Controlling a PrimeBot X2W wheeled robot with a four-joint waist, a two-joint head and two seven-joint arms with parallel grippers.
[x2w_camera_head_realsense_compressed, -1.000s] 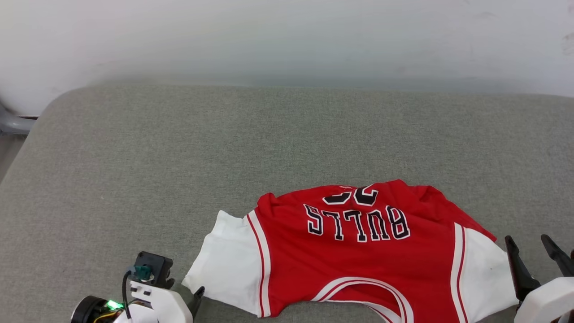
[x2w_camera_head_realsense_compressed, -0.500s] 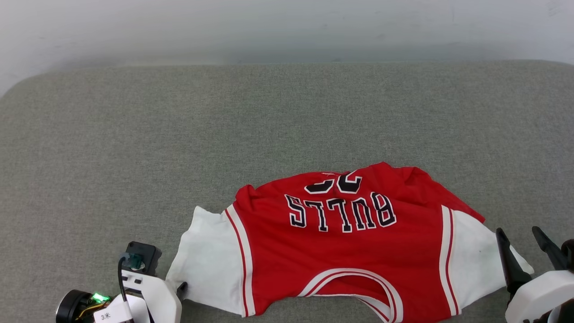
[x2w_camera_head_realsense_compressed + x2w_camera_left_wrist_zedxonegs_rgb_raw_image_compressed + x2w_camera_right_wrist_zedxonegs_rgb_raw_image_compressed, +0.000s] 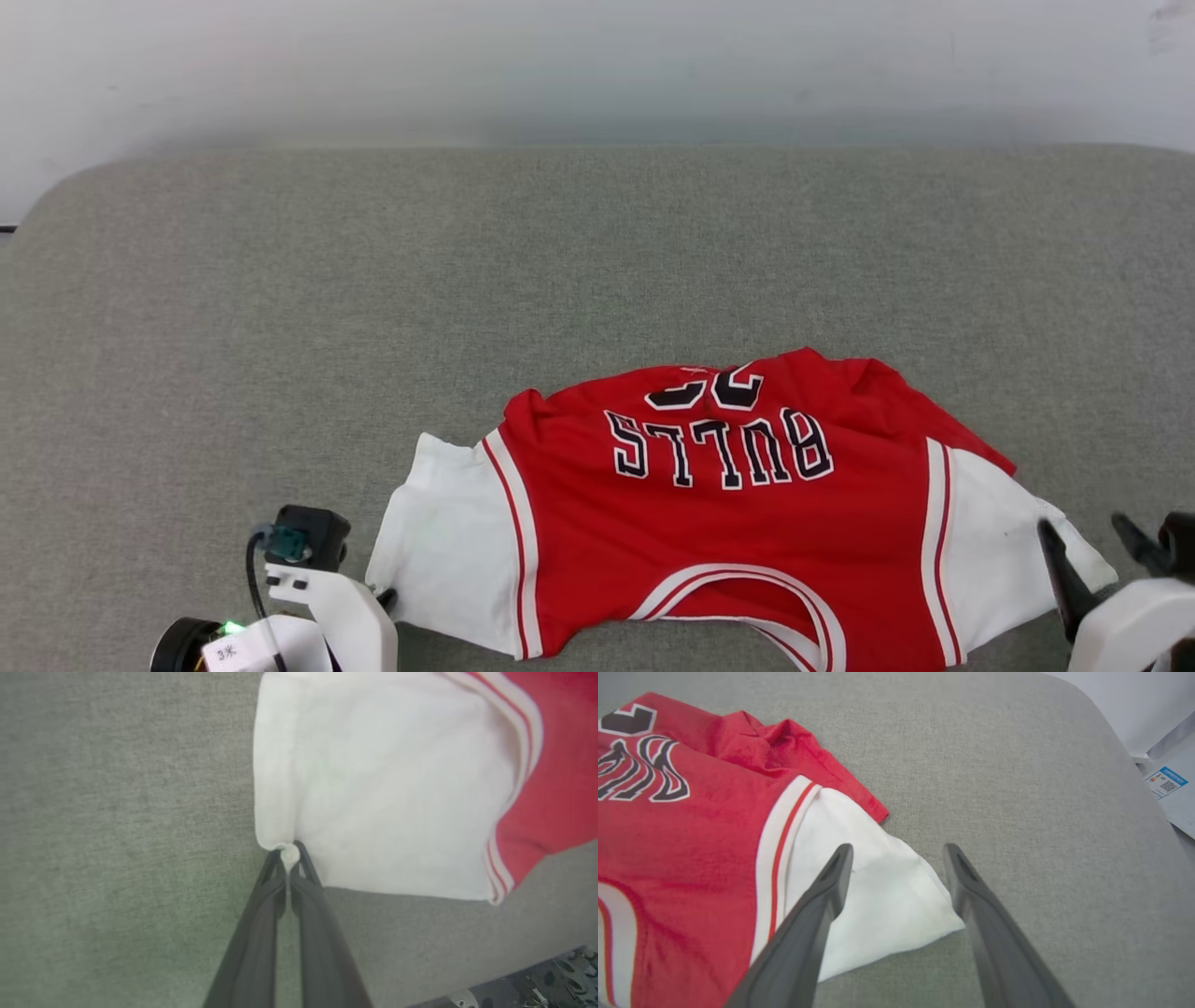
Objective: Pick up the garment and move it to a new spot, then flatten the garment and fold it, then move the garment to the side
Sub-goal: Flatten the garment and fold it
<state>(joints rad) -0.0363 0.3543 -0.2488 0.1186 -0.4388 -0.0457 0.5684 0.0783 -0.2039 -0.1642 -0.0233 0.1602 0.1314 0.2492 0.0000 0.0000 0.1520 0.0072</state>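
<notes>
The shirt (image 3: 719, 523) lies spread on the grey cushion (image 3: 560, 261), at its near edge, right of centre. Black letters on its red chest read BULLS, upside down to me, with a number partly hidden beyond. My left gripper (image 3: 289, 855) is pinched tight on the left white sleeve's near corner. My right gripper (image 3: 899, 851) hovers, fingers spread, over the right sleeve's corner.

Your left gripper (image 3: 289, 854), open a second ago just short of the shirt (image 3: 728, 532), now pinches the near corner of its white sleeve (image 3: 387, 793), bunching the cloth between the tips. Your head camera has shifted. Your right gripper (image 3: 1088, 539) sits lower in that view, against the other sleeve.
</notes>
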